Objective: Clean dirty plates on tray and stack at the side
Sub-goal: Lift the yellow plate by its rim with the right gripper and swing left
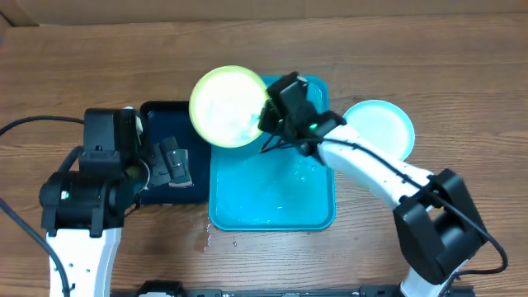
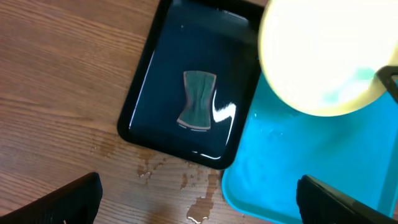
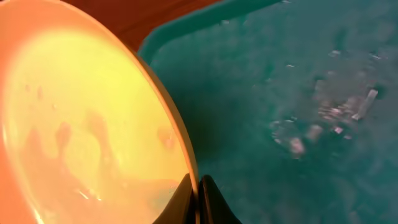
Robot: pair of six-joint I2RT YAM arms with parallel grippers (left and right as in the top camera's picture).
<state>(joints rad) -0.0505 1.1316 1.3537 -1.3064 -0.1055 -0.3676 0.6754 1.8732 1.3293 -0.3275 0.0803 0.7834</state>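
Plates look partly handled: the light-blue plate (image 1: pixel 381 128) lies right of the tray (image 1: pixel 272 210), the right claw (image 1: pixel 266 124) pinches the yellow-green plate (image 1: pixel 224 106) at upper centre awaiting wiping, and the left claw (image 1: pixel 171 162) hangs open.

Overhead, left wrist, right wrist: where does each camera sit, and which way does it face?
Overhead: above the table, facing down; blue tray, black tray, both arms show.
Left wrist: on the left arm, facing down at black tray and sponge; left fingers open at bottom corners.
Right wrist: on the right arm, beside the yellow-green plate; right fingers shut on its rim.
Shared: all see plate, blue tray.
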